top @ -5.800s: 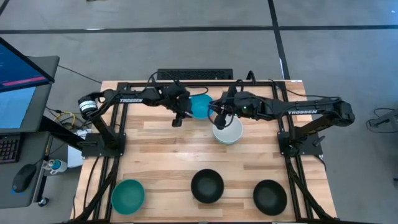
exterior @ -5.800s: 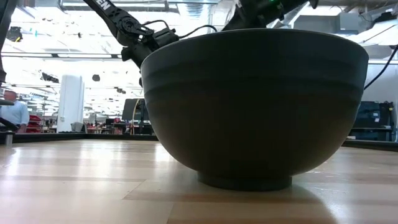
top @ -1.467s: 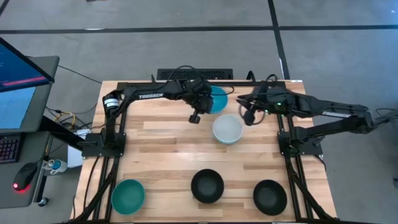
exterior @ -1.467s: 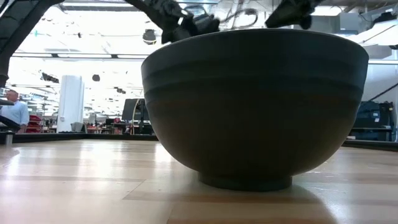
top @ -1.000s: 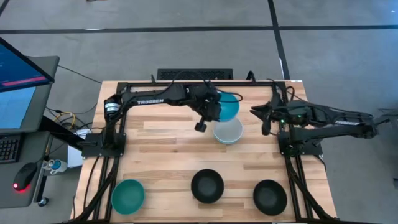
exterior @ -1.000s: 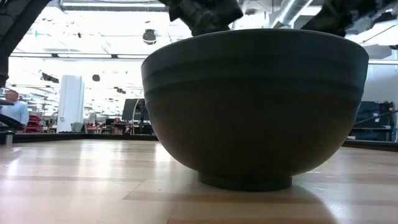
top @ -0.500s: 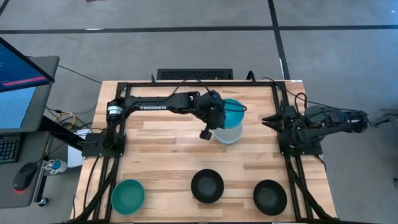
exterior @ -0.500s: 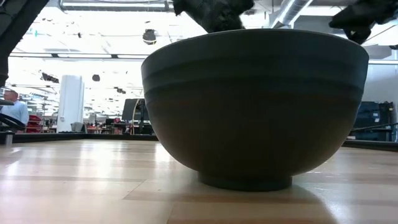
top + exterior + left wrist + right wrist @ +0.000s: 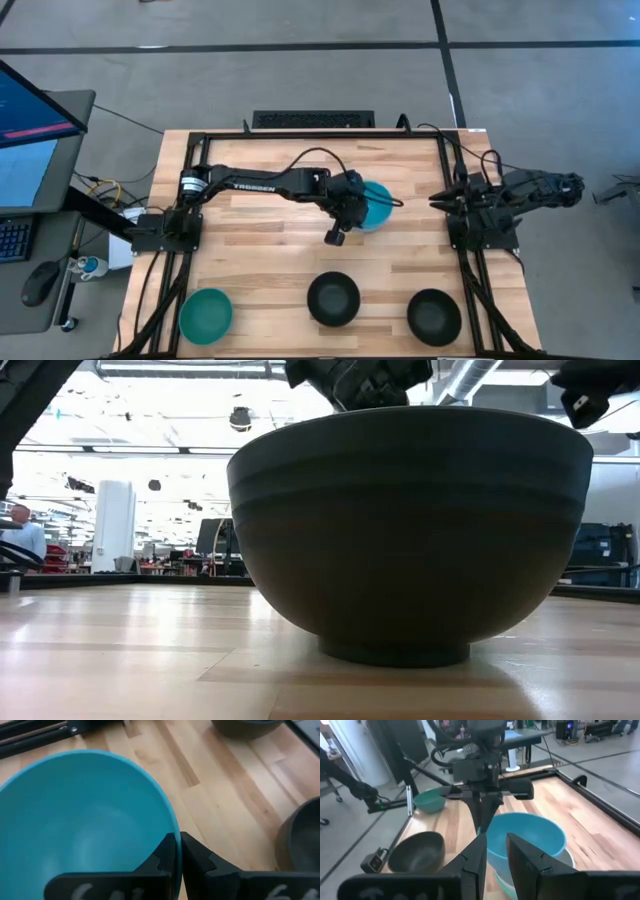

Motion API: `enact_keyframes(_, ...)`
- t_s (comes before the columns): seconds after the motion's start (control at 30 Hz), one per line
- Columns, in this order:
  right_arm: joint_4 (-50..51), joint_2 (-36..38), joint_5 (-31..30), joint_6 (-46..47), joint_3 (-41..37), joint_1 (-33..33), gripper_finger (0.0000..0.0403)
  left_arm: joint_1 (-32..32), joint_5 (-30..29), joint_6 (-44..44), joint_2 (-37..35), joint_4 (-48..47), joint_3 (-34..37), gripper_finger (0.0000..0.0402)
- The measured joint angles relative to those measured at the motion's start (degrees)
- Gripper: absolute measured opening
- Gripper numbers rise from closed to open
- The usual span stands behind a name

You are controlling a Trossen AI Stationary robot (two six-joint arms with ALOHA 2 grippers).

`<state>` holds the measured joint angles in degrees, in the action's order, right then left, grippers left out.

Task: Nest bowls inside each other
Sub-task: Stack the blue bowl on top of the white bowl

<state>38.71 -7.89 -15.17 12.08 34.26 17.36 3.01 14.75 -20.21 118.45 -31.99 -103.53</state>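
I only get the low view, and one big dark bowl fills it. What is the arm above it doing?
Observer: The left tool is shut on the rim of a bright blue bowl, beyond that black bowl.
Operator: Is anything under it?
Observer: Yes, a white bowl; the blue one sits right over it, but I can't tell whether it's fully seated.
Operator: And the other arm?
Observer: The right tool hangs at the table's right edge, open and empty.

Both arms matte black, jointed, on black frame mounts. Left arm (image 9: 262, 184) bears white lettering and a silver-banded joint. Loose black cables run along each. Right arm (image 9: 520, 190) likewise black.
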Motion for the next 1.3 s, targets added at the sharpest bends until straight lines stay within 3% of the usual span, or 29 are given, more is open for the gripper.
enact_keyframes(0.7,0.3,-9.0,-1.9,0.5,0.0,-0.2,0.0098,1.8,-0.5,1.0,3.7,2.0,0.4,0.0001)
enact_keyframes(1.3,0.3,-8.9,-1.9,0.6,0.0,-0.2,0.0098,4.5,1.0,5.1,4.5,3.3,0.4,0.0064)
